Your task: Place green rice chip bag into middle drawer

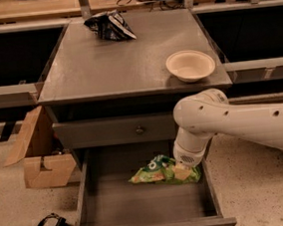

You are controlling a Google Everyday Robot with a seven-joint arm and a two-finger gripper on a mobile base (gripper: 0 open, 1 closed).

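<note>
The green rice chip bag [159, 170] sits inside the open middle drawer [135, 205], toward its back right corner, lying on its side with the white logo up. I cannot say for sure whether it rests on the grey floor or hangs just above it. The gripper [181, 171] is down in the drawer at the bag's right end, touching it, with the white arm [232, 121] reaching in from the right; I cannot tell whether it is clamped on the bag or open. I judge the bag light, soft and air-filled, with a glossy, slippery skin and brittle chips inside, so I'd hold it by a crimped end seam rather than squeeze the belly. The drawer holds nothing else that I can see. Above it, the shallower drawer with the knob [140, 130] is closed. On the cabinet top [107, 68] a cream bowl [190, 65] looks empty, and the black-and-white foil bag [109, 26] lies at the far edge, well apart from it.
</note>
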